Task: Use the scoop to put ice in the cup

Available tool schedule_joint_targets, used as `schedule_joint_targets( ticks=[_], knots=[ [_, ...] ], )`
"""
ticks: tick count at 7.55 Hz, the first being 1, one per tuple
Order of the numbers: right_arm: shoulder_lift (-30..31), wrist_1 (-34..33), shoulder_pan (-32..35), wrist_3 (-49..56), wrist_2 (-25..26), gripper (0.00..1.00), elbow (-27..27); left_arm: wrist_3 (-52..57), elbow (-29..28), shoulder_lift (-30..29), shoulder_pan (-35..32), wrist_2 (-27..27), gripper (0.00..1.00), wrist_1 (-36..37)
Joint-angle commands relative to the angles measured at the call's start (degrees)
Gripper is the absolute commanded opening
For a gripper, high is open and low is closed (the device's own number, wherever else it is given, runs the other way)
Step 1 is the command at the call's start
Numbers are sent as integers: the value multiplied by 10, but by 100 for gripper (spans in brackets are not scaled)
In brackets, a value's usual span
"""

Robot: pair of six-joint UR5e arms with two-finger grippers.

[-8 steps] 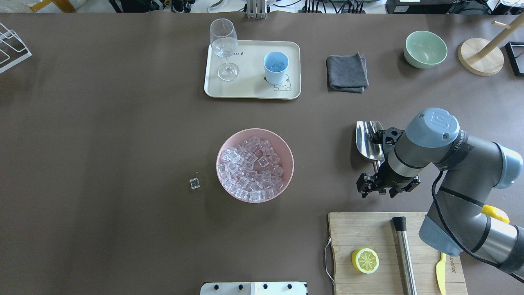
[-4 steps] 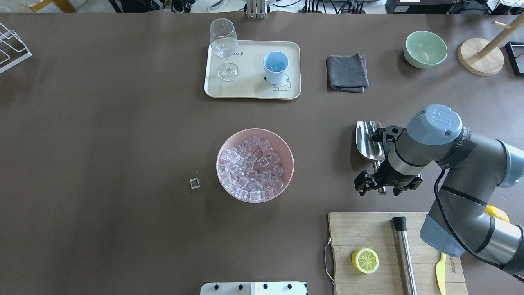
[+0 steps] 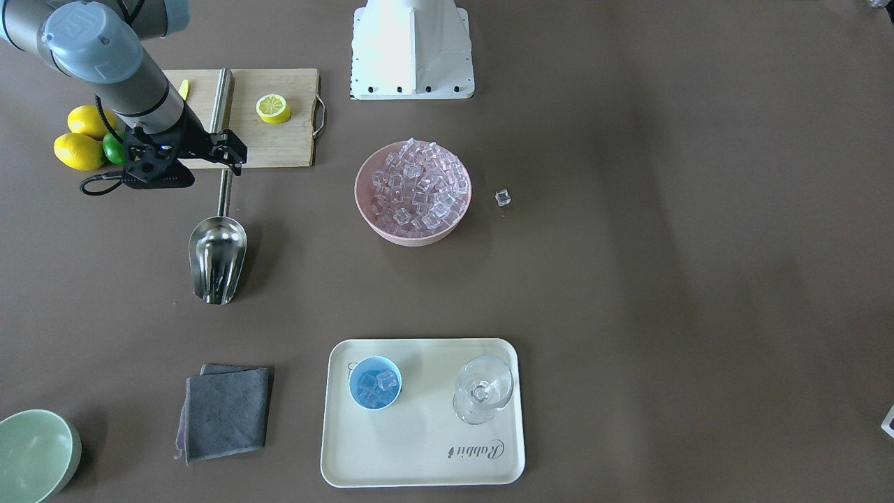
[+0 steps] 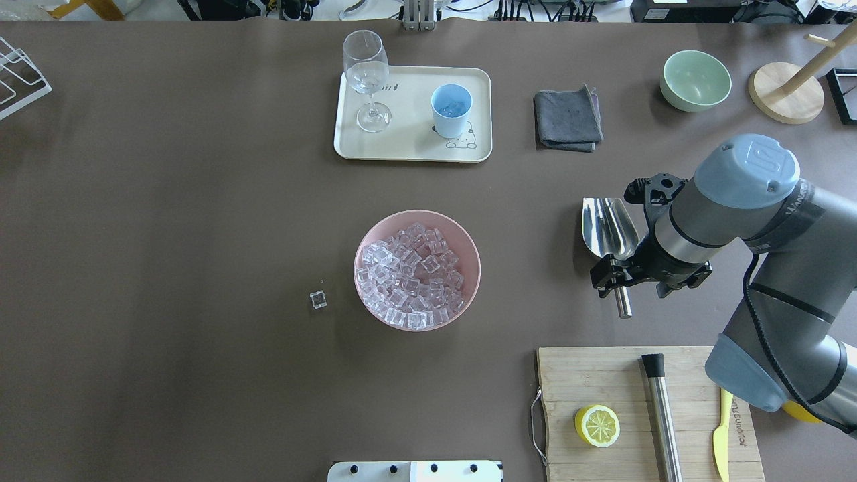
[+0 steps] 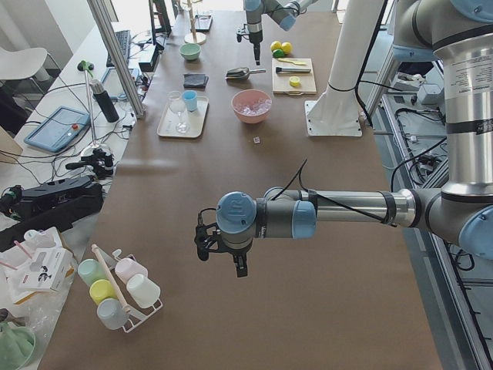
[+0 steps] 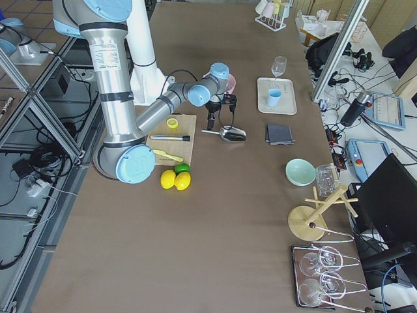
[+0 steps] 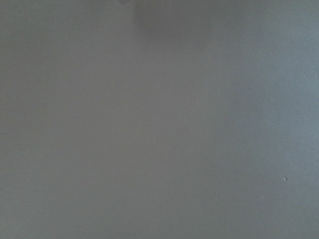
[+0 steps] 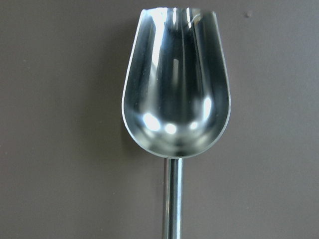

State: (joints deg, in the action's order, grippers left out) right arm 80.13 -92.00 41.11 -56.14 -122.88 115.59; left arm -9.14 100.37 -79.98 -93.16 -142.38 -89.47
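Right gripper spread wide over the handle of the scoop lying flat right of centre, left gripper opening impossible to tell, some ice inside the cup

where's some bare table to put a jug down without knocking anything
Widest: the robot's left half, left of the tray and pink bowl, holding only a loose ice cube and a white rack of cups. Also a bare strip between tray and pink bowl, and between pink bowl and scoop. Crowded: the right, with right pincer, cutting board, cloth, green bowl.
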Motion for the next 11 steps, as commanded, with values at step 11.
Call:
schedule_joint_targets(
  ticks=[11],
  knots=[
    [205, 1, 494, 642, -58, 100, -149, -1, 1, 0, 0, 0, 98, 0]
  ],
)
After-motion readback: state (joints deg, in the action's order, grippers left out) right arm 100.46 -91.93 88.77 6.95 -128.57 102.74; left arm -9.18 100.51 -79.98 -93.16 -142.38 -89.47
